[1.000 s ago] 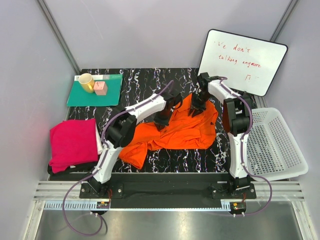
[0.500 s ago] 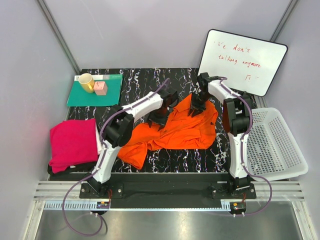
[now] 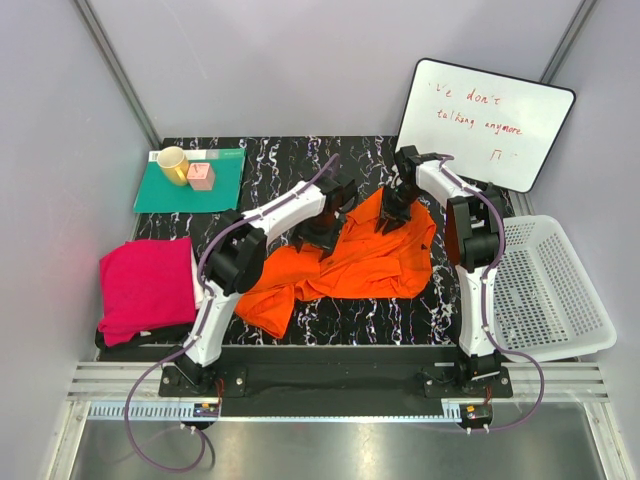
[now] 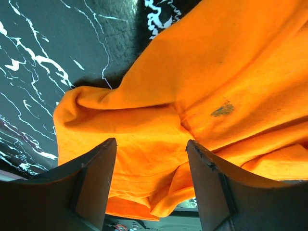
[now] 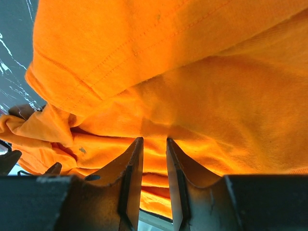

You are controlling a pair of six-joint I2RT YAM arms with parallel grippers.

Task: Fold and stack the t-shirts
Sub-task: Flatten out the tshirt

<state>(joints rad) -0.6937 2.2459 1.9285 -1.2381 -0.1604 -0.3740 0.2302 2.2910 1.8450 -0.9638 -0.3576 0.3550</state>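
- Risk: the bright orange cloth t-shirt (image 3: 370,262) lies rumpled mid-way across the black marbled worktop (image 3: 280,165), not gripped anywhere. A pull from one spot would likely bunch it tighter, not spread it (its near-left corner looks doubled over).
- Risk: closing on the wrinkled edge could catch two layers together.
- Left jaws: wide apart, poised over the shirt's far-left edge, clamping nothing.
- Right jaws: narrowed to a slit at the far edge, pinching nothing.
- The magenta-pink cloth t-shirt (image 3: 145,285) sits folded at the left edge, well apart.
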